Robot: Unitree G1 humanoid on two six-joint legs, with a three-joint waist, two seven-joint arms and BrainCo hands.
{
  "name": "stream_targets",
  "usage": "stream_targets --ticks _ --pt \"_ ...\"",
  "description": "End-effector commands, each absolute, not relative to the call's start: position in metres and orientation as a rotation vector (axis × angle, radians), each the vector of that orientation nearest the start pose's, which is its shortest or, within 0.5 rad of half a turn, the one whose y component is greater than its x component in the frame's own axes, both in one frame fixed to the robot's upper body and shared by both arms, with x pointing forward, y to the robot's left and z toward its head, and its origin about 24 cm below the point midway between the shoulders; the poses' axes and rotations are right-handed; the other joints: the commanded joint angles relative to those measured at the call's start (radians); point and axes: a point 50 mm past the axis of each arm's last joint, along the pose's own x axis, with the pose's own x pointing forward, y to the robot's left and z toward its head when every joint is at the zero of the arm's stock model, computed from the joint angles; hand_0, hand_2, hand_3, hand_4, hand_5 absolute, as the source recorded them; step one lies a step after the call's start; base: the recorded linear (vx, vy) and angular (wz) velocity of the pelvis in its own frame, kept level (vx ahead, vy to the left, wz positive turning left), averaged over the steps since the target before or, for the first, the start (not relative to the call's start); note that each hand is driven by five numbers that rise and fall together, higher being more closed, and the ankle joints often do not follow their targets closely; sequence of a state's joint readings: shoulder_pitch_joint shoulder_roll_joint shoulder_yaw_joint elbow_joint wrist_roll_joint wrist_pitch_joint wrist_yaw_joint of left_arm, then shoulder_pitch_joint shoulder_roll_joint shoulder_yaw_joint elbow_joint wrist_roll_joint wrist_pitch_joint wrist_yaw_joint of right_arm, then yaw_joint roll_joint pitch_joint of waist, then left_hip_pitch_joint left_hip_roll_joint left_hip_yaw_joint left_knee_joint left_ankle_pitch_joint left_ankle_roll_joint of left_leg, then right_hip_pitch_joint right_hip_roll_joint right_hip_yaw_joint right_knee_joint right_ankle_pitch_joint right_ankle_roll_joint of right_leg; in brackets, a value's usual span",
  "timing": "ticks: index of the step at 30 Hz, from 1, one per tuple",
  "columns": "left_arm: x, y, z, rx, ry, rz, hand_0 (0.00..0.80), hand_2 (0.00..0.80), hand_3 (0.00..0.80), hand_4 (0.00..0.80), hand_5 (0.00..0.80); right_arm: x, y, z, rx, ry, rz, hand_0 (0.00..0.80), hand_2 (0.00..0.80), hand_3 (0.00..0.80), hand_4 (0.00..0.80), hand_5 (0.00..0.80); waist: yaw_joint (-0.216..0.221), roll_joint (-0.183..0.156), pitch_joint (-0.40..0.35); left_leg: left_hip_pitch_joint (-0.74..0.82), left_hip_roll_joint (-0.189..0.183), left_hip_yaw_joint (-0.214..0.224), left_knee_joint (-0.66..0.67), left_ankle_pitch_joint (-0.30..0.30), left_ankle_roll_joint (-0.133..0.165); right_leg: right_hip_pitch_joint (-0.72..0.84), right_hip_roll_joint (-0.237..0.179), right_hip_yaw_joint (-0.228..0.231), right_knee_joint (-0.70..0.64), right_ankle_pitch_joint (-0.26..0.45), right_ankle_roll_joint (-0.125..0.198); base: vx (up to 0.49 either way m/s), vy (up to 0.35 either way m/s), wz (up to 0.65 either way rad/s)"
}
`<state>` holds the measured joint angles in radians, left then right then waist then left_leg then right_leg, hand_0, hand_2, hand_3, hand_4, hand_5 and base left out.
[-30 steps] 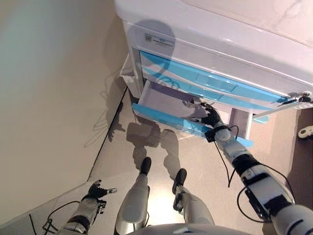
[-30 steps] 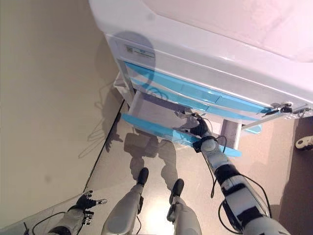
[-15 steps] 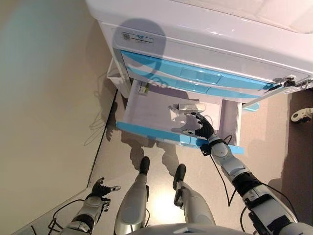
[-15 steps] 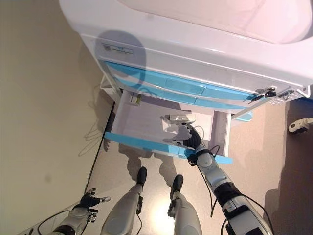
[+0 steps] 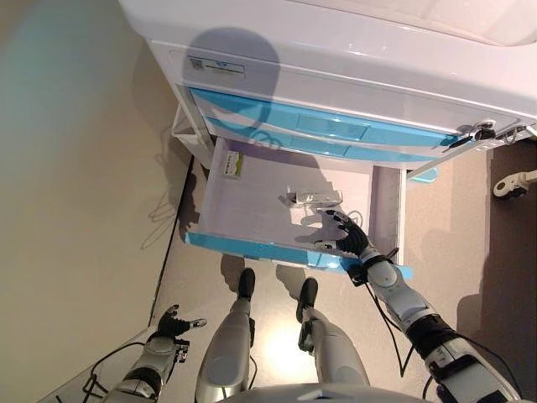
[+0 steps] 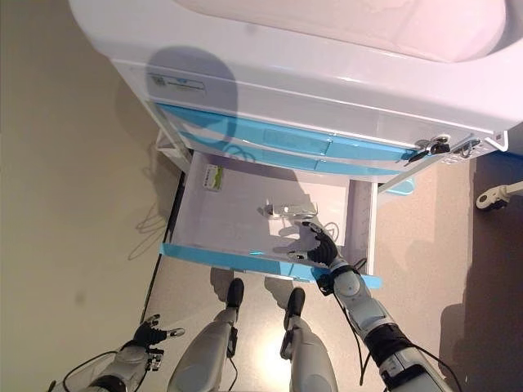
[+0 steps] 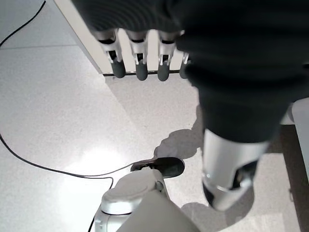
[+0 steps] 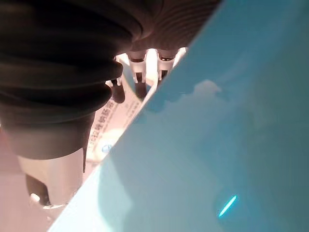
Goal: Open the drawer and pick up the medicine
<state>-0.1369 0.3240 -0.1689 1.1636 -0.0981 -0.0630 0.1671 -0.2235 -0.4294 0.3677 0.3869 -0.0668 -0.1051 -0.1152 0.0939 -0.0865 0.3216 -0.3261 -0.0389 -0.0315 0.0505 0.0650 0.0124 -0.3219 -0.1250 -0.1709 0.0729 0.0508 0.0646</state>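
In the eye views we see the drawer pulled out, a white medicine box lying inside near its back. Our right hand reaches over the blue front, fingers spread, holding nothing. In the left wrist view, our left hand hangs over the floor, fingers straight.
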Motion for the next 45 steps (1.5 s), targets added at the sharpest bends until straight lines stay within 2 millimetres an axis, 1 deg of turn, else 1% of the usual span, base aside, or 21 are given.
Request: stream_targets --ticks 1,2,3,4,5,6,8,10,18,24,26,28,29,31,32,34,36,38,42,43,45 --pt "0.158 0.26 -0.13 0.391 0.952 0.263 0.0 0.0 0.0 0.0 0.0 0.28 -0.17 0.041 -0.7 -0.124 0.206 0.0 0.0 0.0 0.0 0.0 -0.018 0.012 -0.01 -0.007 -0.028 0.0 -0.045 0.014 0.016 -0.05 -0.017 0.008 0.11 -0.014 0.038 0.0 0.0 0.0" --pt "0.159 0.26 -0.129 0.407 0.935 0.256 0.0 0.0 0.0 0.0 0.0 0.279 -0.175 0.047 -0.801 -0.177 0.198 0.0 0.0 0.0 0.0 0.0 -0.019 0.012 -0.007 -0.007 -0.028 0.0 -0.044 0.013 0.015 -0.051 -0.017 0.008 0.109 -0.014 0.04 0.0 0.0 0.0" --pt "0.159 0.26 -0.129 0.407 0.935 0.256 0.0 0.0 0.0 0.0 0.0 0.279 -0.175 0.046 -0.801 -0.177 0.198 0.0 0.0 0.0 0.0 0.0 -0.019 0.013 -0.007 -0.007 -0.028 0.0 -0.044 0.013 0.015 -0.051 -0.017 0.008 0.109 -0.014 0.04 0.0 0.0 0.0" --pt "0.162 0.261 -0.127 0.413 0.918 0.254 0.0 0.0 0.0 0.0 0.0 0.279 -0.176 0.052 -0.897 -0.231 0.201 0.0 0.0 0.0 0.0 0.0 -0.018 0.014 -0.005 -0.009 -0.028 -0.001 -0.042 0.011 0.015 -0.052 -0.017 0.008 0.108 -0.012 0.041 0.0 0.0 0.0" --pt "0.162 0.261 -0.127 0.413 0.918 0.254 0.0 0.0 0.0 0.0 0.0 0.279 -0.176 0.052 -0.897 -0.231 0.202 0.0 0.0 0.0 0.0 0.0 -0.018 0.014 -0.005 -0.009 -0.028 -0.001 -0.042 0.011 0.015 -0.052 -0.017 0.008 0.108 -0.012 0.041 0.0 0.0 0.0" --pt "0.163 0.261 -0.126 0.424 0.906 0.248 0.0 0.0 0.0 0.0 0.0 0.278 -0.178 0.057 -1.001 -0.288 0.205 0.0 0.0 0.0 0.0 0.0 -0.015 0.014 -0.005 -0.011 -0.028 -0.001 -0.041 0.01 0.015 -0.052 -0.018 0.009 0.105 -0.012 0.042 0.0 0.0 0.0" --pt "0.163 0.262 -0.126 0.426 0.901 0.246 0.0 0.0 0.0 0.0 0.0 0.278 -0.179 0.059 -1.029 -0.301 0.205 0.0 0.0 0.0 0.0 0.0 -0.016 0.014 -0.006 -0.012 -0.029 -0.002 -0.04 0.009 0.015 -0.053 -0.018 0.009 0.105 -0.011 0.042 0.0 0.0 0.0" --pt "0.166 0.26 -0.124 0.425 0.883 0.242 0.0 0.0 0.0 0.0 0.0 0.279 -0.178 0.061 -1.103 -0.348 0.206 0.0 0.0 0.0 0.0 0.0 -0.014 0.016 -0.005 -0.015 -0.031 -0.001 -0.042 0.01 0.015 -0.056 -0.018 0.011 0.103 -0.008 0.044 0.0 0.0 0.0" --pt "0.168 0.259 -0.124 0.427 0.873 0.239 0.0 0.0 0.0 0.0 0.0 0.284 -0.174 0.06 -1.166 -0.367 0.205 0.0 0.0 0.0 0.0 0.0 -0.008 0.019 -0.006 -0.021 -0.031 -0.002 -0.045 0.012 0.014 -0.064 -0.019 0.012 0.104 -0.007 0.045 0.0 0.0 0.0" --pt "0.169 0.255 -0.124 0.422 0.868 0.231 0.0 0.0 0.0 0.0 0.0 0.298 -0.165 0.064 -1.209 -0.4 0.199 0.0 0.0 0.0 0.0 0.0 0.0 0.024 -0.002 -0.024 -0.032 -0.001 -0.049 0.014 0.014 -0.07 -0.019 0.012 0.104 -0.005 0.045 0.0 0.0 0.0" --pt "0.172 0.253 -0.124 0.42 0.857 0.228 0.0 0.0 0.0 0.0 0.0 0.305 -0.158 0.068 -1.223 -0.42 0.185 0.0 0.0 0.0 0.0 0.0 0.007 0.027 0.001 -0.025 -0.033 -0.003 -0.048 0.015 0.014 -0.071 -0.021 0.011 0.104 -0.004 0.046 0.0 0.0 0.0" --pt "0.173 0.252 -0.123 0.42 0.852 0.224 0.0 0.0 0.0 0.0 0.0 0.308 -0.156 0.067 -1.233 -0.419 0.183 0.0 0.0 0.0 0.0 0.0 0.01 0.029 0.002 -0.026 -0.034 -0.003 -0.048 0.015 0.014 -0.071 -0.021 0.01 0.104 -0.004 0.045 0.0 0.0 0.0" --pt "0.173 0.252 -0.123 0.421 0.85 0.221 0.0 0.0 0.0 0.0 0.0 0.312 -0.154 0.07 -1.247 -0.432 0.17 0.0 0.0 0.0 0.0 0.0 0.015 0.032 0.005 -0.029 -0.034 -0.005 -0.047 0.017 0.015 -0.072 -0.022 0.009 0.105 -0.003 0.045 0.0 0.0 0.0" --pt "0.174 0.251 -0.123 0.421 0.848 0.217 0.0 0.0 0.0 0.0 0.0 0.317 -0.151 0.07 -1.272 -0.434 0.162 0.0 0.0 0.0 0.0 0.0 0.021 0.036 0.007 -0.031 -0.035 -0.007 -0.047 0.018 0.015 -0.074 -0.023 0.008 0.105 -0.002 0.044 0.0 0.0 0.0" --pt "0.174 0.251 -0.123 0.421 0.848 0.218 0.0 0.0 0.0 0.0 0.0 0.317 -0.151 0.07 -1.272 -0.434 0.162 0.0 0.0 0.0 0.0 0.0 0.02 0.036 0.007 -0.031 -0.035 -0.007 -0.047 0.018 0.015 -0.074 -0.023 0.008 0.105 -0.002 0.044 -0.005 -0.005 0.04" --pt "0.174 0.25 -0.123 0.422 0.845 0.217 0.0 0.0 0.0 0.0 0.0 0.322 -0.147 0.076 -1.29 -0.469 0.132 0.0 0.0 0.0 0.0 0.0 0.026 0.04 0.011 -0.035 -0.036 -0.011 -0.048 0.022 0.014 -0.077 -0.024 0.005 0.108 -0.002 0.044 -0.005 -0.008 0.05" --pt "0.174 0.25 -0.123 0.422 0.845 0.217 0.0 0.0 0.0 0.0 0.0 0.322 -0.147 0.076 -1.29 -0.47 0.131 0.0 0.0 0.0 0.0 0.0 0.026 0.039 0.011 -0.035 -0.036 -0.011 -0.048 0.022 0.014 -0.077 -0.024 0.005 0.108 -0.002 0.044 -0.001 -0.004 0.05" --pt "0.175 0.251 -0.123 0.43 0.845 0.223 0.0 0.0 0.0 0.0 0.0 0.326 -0.142 0.08 -1.275 -0.487 0.101 0.0 0.0 0.0 0.0 0.0 0.032 0.041 0.013 -0.036 -0.036 -0.016 -0.052 0.025 0.014 -0.078 -0.025 0.001 0.107 -0.001 0.044 0.003 -0.002 0.04" --pt "0.174 0.251 -0.123 0.43 0.846 0.227 0.0 0.0 0.0 0.0 0.0 0.329 -0.139 0.079 -1.28 -0.481 0.101 0.0 0.0 0.0 0.0 0.0 0.035 0.042 0.014 -0.04 -0.036 -0.017 -0.054 0.027 0.014 -0.081 -0.025 0.0 0.108 -0.001 0.043 -0.002 0.003 0.05" --pt "0.175 0.249 -0.123 0.428 0.844 0.222 0.0 0.0 0.0 0.0 0.0 0.332 -0.135 0.076 -1.313 -0.464 0.122 0.0 0.0 0.0 0.0 0.0 0.039 0.043 0.015 -0.041 -0.036 -0.019 -0.055 0.028 0.014 -0.083 -0.025 -0.001 0.107 0.0 0.043 0.0 0.0 0.0" --pt "0.176 0.248 -0.123 0.422 0.843 0.22 0.0 0.0 0.0 0.0 0.0 0.336 -0.134 0.07 -1.346 -0.425 0.135 0.0 0.0 0.0 0.0 0.0 0.041 0.043 0.016 -0.043 -0.036 -0.019 -0.056 0.029 0.013 -0.083 -0.025 0.0 0.107 0.001 0.043 0.0 0.0 0.0"
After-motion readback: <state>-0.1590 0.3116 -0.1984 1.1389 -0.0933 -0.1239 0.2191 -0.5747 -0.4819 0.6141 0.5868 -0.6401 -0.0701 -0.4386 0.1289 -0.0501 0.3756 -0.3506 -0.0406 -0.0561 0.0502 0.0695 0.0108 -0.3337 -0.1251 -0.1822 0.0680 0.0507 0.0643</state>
